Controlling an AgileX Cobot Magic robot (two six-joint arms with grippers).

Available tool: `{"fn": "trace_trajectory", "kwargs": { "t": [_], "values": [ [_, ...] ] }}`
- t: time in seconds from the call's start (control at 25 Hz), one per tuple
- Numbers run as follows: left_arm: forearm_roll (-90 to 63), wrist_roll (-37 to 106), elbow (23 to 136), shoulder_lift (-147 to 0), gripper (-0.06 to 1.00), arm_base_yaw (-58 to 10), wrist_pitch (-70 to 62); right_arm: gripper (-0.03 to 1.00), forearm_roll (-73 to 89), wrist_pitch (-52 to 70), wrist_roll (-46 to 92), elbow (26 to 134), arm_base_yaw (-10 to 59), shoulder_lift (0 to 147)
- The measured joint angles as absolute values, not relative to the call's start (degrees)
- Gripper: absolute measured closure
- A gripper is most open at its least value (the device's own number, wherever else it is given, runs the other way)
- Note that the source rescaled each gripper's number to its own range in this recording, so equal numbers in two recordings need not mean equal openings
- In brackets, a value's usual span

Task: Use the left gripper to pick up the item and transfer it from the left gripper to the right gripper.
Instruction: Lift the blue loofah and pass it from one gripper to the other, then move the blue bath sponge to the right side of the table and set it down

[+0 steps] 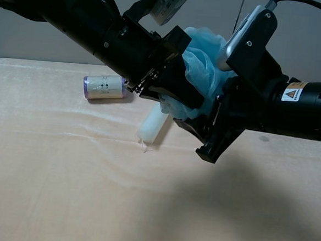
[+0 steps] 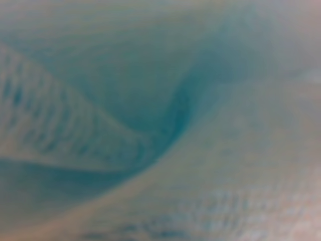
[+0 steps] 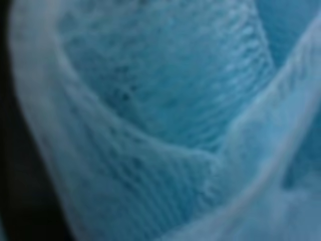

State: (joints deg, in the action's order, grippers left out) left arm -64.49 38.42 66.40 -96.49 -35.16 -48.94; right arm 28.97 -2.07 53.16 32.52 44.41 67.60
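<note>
The light-blue mesh pouf (image 1: 206, 63) hangs in mid-air above the table's middle, between the two arms. My left gripper (image 1: 180, 86), on the plain black arm coming from the upper left, is shut on it. My right gripper (image 1: 204, 121), on the arm with the yellow warning triangle, comes in from the right. Its jaws stand apart around the pouf's lower right side. The left wrist view is filled with blurred blue mesh (image 2: 150, 100). The right wrist view is also filled with mesh (image 3: 165, 115), so neither shows any fingers.
A pale cream cylinder (image 1: 153, 127) lies on the beige cloth table (image 1: 63, 174) just under the grippers. A purple-ended labelled roll (image 1: 103, 87) lies on its side to the left of it. The arms' shadow falls on the cloth at the front right.
</note>
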Motion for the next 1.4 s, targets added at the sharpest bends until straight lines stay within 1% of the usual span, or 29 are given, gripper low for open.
{"fn": "trace_trajectory", "kwargs": {
  "t": [0.04,0.12,0.16,0.2,0.48,0.6,0.64,0.68,0.72,0.8,0.84,0.88,0.92,1.0,1.08,1.4],
  "values": [
    [-64.5,38.5,66.4,-96.5,0.91,-35.2,-49.1,0.32,29.0,-2.0,53.2,32.5,44.4,67.6],
    [-64.8,38.5,66.4,-96.5,0.92,-35.2,-49.1,0.7,28.5,-1.3,53.2,32.5,44.4,67.7],
    [-64.8,38.6,66.4,-96.4,0.92,-35.2,-49.1,0.86,28.1,-0.9,53.2,32.5,44.4,67.8],
    [-64.8,38.7,66.4,-96.4,0.92,-35.1,-49.3,0.89,27.9,-0.4,53.2,32.5,44.4,67.8],
    [-64.7,38.6,66.4,-96.4,0.94,-35.1,-49.7,0.89,27.4,0.0,53.2,32.5,44.4,67.8],
    [-64.6,33.3,66.4,-96.4,0.94,-35.1,-49.5,0.89,27.3,0.0,53.1,32.5,44.4,67.8],
    [-64.5,31.4,66.4,-96.4,0.92,-35.1,-49.4,0.89,27.3,0.0,53.1,32.5,44.4,67.8],
    [-64.2,30.2,66.4,-96.4,0.86,-35.1,-49.3,0.89,27.3,0.0,53.1,32.5,44.4,67.9],
    [-63.8,29.6,66.4,-96.4,0.75,-35.1,-49.3,0.9,27.3,0.0,53.1,32.5,44.4,68.0],
    [-62.6,28.6,66.4,-96.4,0.43,-35.1,-49.2,0.92,27.3,0.0,53.1,32.5,44.4,68.0],
    [-62.4,28.5,66.4,-96.4,0.29,-35.2,-49.2,0.92,27.3,0.0,53.1,32.5,44.4,68.0],
    [-62.3,28.4,66.4,-96.4,0.16,-35.2,-49.2,0.92,27.1,0.0,53.1,32.5,44.4,68.0],
    [-61.8,28.4,66.4,-96.4,0.08,-35.2,-49.1,0.94,27.1,0.0,53.2,32.5,44.4,68.0],
    [-61.4,28.6,66.4,-96.4,0.0,-35.2,-49.1,0.94,27.1,0.0,53.2,32.5,44.4,68.0],
    [-60.8,29.3,66.4,-96.4,-0.03,-35.2,-49.8,0.94,27.1,0.0,53.2,32.5,44.4,68.0],
    [-60.8,30.4,66.4,-95.8,-0.05,-35.1,-54.7,0.95,27.0,0.8,53.2,32.5,44.6,68.0]
  ]
}}
